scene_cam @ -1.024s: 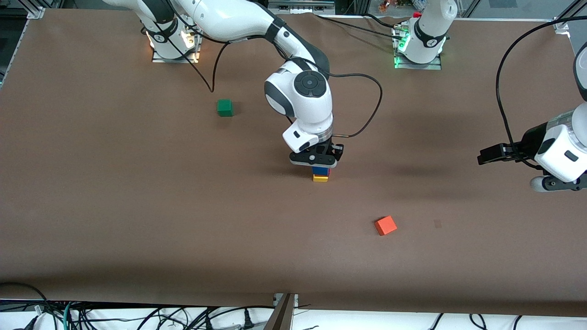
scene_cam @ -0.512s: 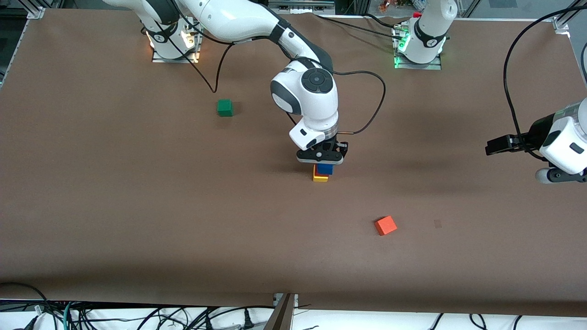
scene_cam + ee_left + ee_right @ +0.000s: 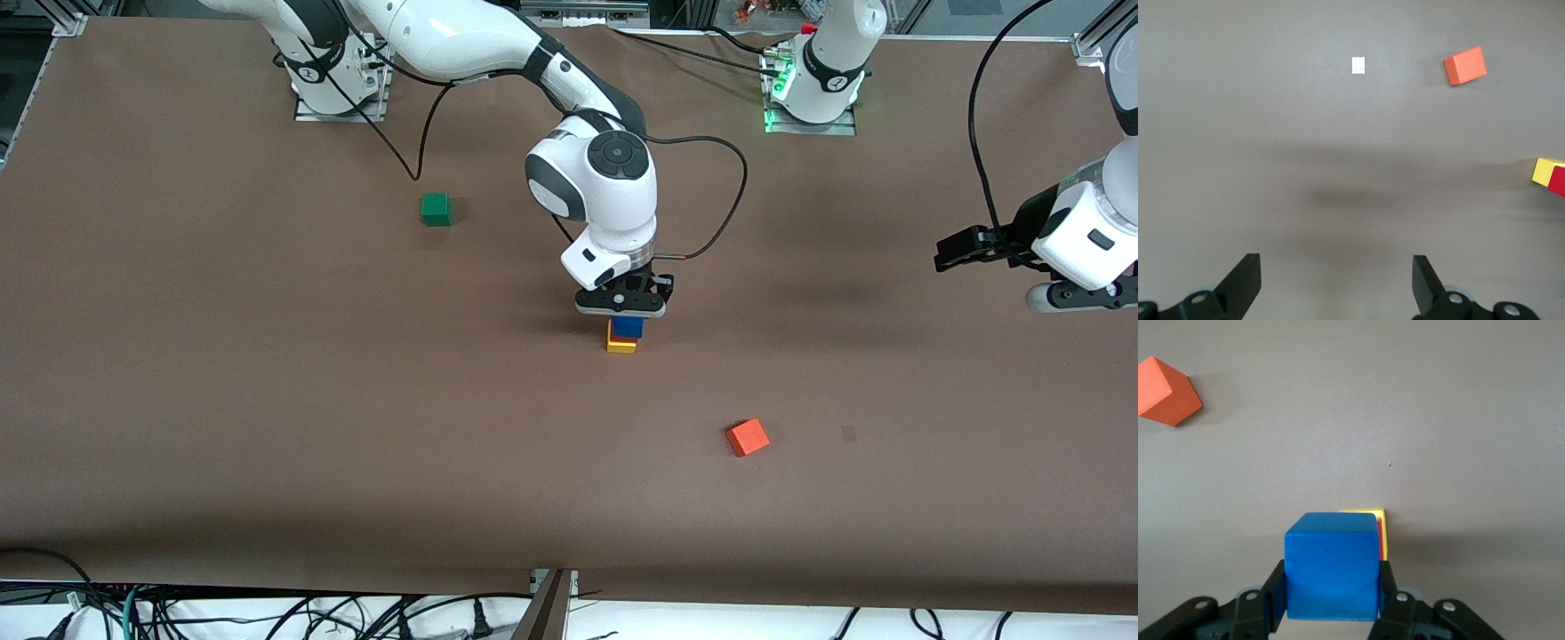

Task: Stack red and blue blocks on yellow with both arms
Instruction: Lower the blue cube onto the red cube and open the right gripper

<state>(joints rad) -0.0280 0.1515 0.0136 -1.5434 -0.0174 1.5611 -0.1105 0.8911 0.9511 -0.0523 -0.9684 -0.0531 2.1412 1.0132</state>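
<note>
nearest the front camera, low and right of the frame's middle, an orange cube [image 3: 748, 437] lies alone on the brown table [image 3: 267, 400].

a little above it, at mid-frame, the yellow cube [image 3: 620, 345] sits on the table with the red cube [image 3: 1557, 181] on it; in the front view the red one shows only as a thin sliver, while the left wrist view catches both at its right edge. the blue cube [image 3: 629, 326] is over that pair, pinched between the fingers of the right gripper [image 3: 622, 307], which presses on its two sides. in the right wrist view the blue cube [image 3: 1331, 575] fills the lower middle and hides nearly all of the stack; whether it rests on the red cube i cannot tell.

at the frame's right edge the left gripper [image 3: 956, 251] hangs over bare table toward the left arm's end, waiting, jaws spread wide with nothing between them.

higher, upper left of middle, a green cube [image 3: 436, 209] stands apart.
</note>
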